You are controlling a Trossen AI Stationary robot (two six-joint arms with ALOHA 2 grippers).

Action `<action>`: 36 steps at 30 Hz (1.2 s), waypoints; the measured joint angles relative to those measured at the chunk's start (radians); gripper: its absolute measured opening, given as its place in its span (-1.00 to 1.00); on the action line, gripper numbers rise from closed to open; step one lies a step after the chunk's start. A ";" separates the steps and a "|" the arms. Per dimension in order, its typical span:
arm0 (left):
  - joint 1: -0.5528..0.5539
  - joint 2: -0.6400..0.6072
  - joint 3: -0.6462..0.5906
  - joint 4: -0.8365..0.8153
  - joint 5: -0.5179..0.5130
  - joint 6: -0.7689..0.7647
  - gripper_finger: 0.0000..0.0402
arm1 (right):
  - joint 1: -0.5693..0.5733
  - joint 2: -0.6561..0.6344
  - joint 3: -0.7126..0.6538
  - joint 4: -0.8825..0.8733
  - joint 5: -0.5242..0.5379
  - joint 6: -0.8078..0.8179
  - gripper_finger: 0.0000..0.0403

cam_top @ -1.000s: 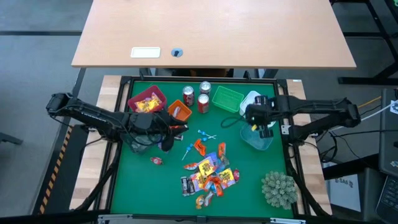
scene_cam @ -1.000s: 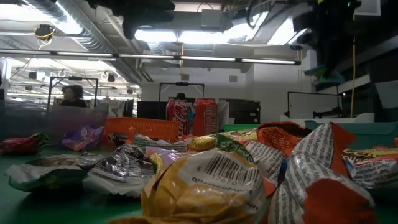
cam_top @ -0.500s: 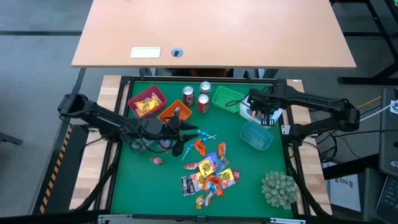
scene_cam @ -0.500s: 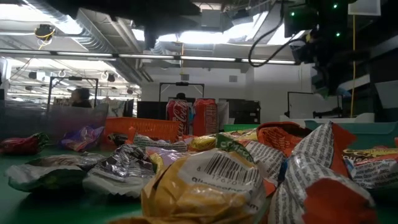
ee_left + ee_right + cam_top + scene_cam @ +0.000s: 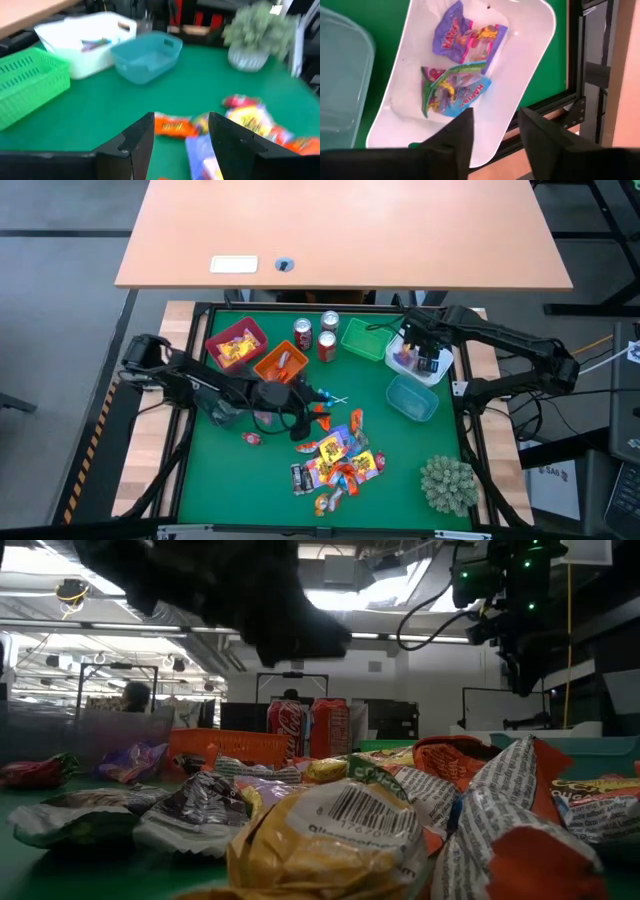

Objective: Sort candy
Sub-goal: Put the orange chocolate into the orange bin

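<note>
The candy (image 5: 338,457) lies in a loose pile on the green mat, with one red sweet (image 5: 251,438) apart at its left. My left gripper (image 5: 308,402) is open and above the pile's far left edge. In its wrist view the left gripper (image 5: 180,135) has an orange-wrapped sweet (image 5: 172,127) just beyond its fingers. My right gripper (image 5: 421,361) hangs open above the white bin (image 5: 399,351). In its wrist view the right gripper (image 5: 495,132) is empty, and two packets, one purple (image 5: 467,35) and one blue-green (image 5: 452,90), lie in the white bin (image 5: 520,75).
Along the far side stand a red bin (image 5: 237,342), an orange bin (image 5: 283,360), three soda cans (image 5: 314,336) and a green basket (image 5: 365,337). A blue bin (image 5: 412,398) sits at the right, and a spiky plant ball (image 5: 447,483) at the near right corner.
My left gripper has gone toward the table's right edge and down, from beside the orange bin to the edge of the candy pile. My right gripper has swung from over the blue bin toward the far edge and now hangs over the white bin.
</note>
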 joint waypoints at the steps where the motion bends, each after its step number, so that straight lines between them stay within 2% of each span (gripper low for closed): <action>1: 0.000 0.014 0.000 -0.006 0.000 0.012 -0.12 | -0.001 0.000 0.000 0.001 -0.001 0.000 -0.17; 5: 0.000 0.068 0.000 -0.012 0.000 0.071 -0.12 | 0.000 0.000 0.000 0.008 -0.009 0.000 -0.08; 12: 0.000 0.139 0.000 -0.071 0.003 0.203 -0.12 | 0.001 0.000 0.000 0.023 -0.009 0.000 -0.07; 18: -0.001 0.149 0.000 -0.156 0.075 0.317 -0.12 | 0.001 0.000 0.000 0.025 -0.043 0.000 -0.06; 31: 0.047 0.148 0.000 -0.264 0.064 0.319 -0.12 | 0.001 0.000 0.000 0.065 -0.249 0.005 -0.06; 36: 0.053 0.148 0.000 -0.298 0.064 0.311 -0.20 | 0.001 0.000 0.000 0.095 -0.281 0.016 -0.06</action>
